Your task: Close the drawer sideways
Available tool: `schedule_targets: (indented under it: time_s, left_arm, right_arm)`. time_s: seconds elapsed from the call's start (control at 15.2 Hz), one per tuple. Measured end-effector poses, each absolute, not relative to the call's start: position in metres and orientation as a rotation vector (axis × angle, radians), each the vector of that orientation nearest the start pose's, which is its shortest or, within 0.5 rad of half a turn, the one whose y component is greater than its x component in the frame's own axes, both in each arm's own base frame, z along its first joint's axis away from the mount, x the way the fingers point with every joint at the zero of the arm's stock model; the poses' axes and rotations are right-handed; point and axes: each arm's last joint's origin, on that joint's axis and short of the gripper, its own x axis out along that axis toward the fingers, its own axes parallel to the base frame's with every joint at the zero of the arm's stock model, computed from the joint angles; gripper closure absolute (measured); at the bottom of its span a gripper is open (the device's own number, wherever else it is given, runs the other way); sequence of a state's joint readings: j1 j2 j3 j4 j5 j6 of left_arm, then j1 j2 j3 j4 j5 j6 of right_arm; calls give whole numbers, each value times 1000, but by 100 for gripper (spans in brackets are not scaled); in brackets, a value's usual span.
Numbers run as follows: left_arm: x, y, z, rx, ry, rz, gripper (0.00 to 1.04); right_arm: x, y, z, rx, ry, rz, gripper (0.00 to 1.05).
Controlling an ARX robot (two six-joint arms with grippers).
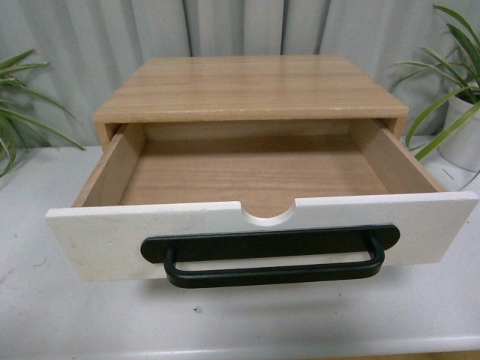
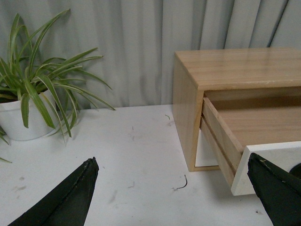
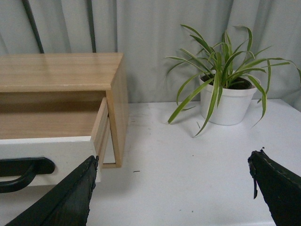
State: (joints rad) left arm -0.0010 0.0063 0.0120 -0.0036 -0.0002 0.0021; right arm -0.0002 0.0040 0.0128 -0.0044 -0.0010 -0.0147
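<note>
The drawer [image 1: 97,236] stands pulled far out of a light wood cabinet [image 1: 247,90]. It has a white front panel, a long black bar handle [image 1: 270,259], a semicircular notch in the top edge and an empty wood interior. Neither arm shows in the front view. My left gripper [image 2: 174,188] is open over the table beside the drawer's left corner [image 2: 263,157]; one finger overlaps that corner. My right gripper [image 3: 171,186] is open beside the drawer's right corner [image 3: 51,153], one finger in front of it.
The cabinet sits on a white table [image 1: 75,322]. A potted plant in a white pot [image 2: 23,117] stands left of it, another [image 3: 225,106] right of it. A grey curtain hangs behind. A plain white panel [image 2: 205,155] shows under the drawer.
</note>
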Motion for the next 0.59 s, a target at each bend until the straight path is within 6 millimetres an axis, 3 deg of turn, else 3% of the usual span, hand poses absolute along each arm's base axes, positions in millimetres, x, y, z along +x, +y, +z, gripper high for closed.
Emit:
schedule_targets:
  time_s: [0.59]
  left_arm:
    - [97,0,167,2,-2,-1,7]
  right_arm:
    - [97,0,167,-15,-4,1,6]
